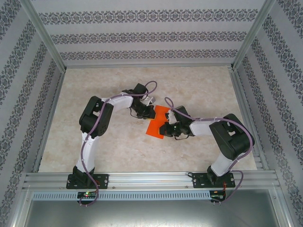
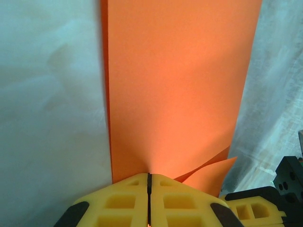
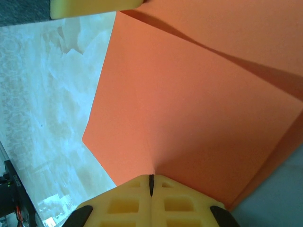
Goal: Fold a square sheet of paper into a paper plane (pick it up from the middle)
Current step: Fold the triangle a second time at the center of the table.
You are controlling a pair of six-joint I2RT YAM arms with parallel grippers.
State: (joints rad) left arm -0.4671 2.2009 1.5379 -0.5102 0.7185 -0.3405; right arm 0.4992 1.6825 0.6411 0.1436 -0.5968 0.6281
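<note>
The orange-red sheet of paper lies folded between the two arms on the middle of the table. My left gripper is shut on its upper left edge; in the left wrist view the paper runs straight up from my closed yellow fingers, with a loose flap at the lower right. My right gripper is shut on the sheet's right edge; in the right wrist view the paper spreads out from my closed fingers with a crease rising from them. A paper plane shape has not formed.
The pale marbled tabletop is ringed by an aluminium frame and patterned walls. The left gripper's yellow finger shows at the top of the right wrist view. The right gripper's finger sits at the lower right of the left wrist view.
</note>
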